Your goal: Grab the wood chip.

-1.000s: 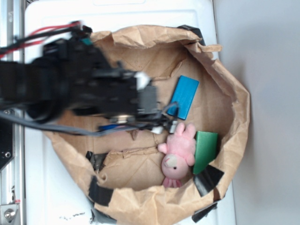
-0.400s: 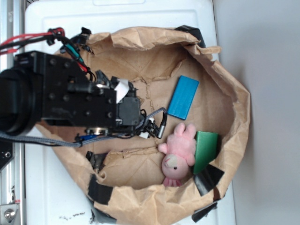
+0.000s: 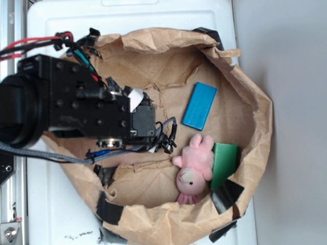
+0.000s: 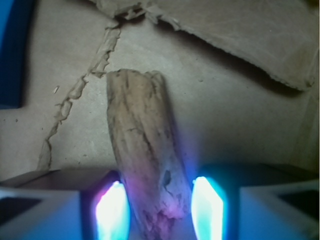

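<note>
wrist view: gripper (image 4: 157,210) spread narrowly, wood chip (image 4: 145,160) between its fingers.

Evenly and brightly lit from above in the exterior view, with the white counter (image 3: 143,15) near washed out and only soft shadows inside the paper bag (image 3: 255,102). Sharp enough throughout, the black arm (image 3: 66,109) free of motion blur. Dimmer and warmer in the wrist view: wood chip (image 4: 145,160) reasonably sharp in its upper part, softening toward the bottom edge. Strong blue-white glow from both fingertips (image 4: 112,210), tinting the chip's lower end pink-violet. Deep shadow under the torn paper flap (image 4: 240,40).
</note>
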`<action>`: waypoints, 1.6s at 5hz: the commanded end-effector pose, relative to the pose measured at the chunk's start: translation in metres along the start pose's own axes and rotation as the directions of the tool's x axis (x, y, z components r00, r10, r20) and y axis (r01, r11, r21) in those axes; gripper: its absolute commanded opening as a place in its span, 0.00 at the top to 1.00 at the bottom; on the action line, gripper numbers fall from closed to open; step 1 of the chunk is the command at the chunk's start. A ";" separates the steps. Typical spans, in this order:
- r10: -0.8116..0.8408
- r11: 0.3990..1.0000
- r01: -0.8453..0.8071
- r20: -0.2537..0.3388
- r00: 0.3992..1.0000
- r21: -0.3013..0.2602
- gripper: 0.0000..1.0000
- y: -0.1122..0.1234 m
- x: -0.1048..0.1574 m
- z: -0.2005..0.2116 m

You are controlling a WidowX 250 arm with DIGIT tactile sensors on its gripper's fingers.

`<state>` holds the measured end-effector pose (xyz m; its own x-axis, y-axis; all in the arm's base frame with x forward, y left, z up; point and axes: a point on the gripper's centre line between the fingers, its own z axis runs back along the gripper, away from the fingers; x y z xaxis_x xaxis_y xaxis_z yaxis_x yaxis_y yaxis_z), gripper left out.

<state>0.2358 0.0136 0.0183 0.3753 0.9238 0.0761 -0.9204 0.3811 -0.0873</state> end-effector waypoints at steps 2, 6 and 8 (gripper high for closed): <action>-0.035 0.997 0.034 -0.022 0.999 -0.075 1.00 0.036 0.025 0.015; 0.095 0.992 -0.099 -0.040 0.995 -0.083 1.00 -0.042 0.039 0.118; -0.001 0.991 0.002 0.004 1.000 -0.130 0.81 -0.074 0.048 0.110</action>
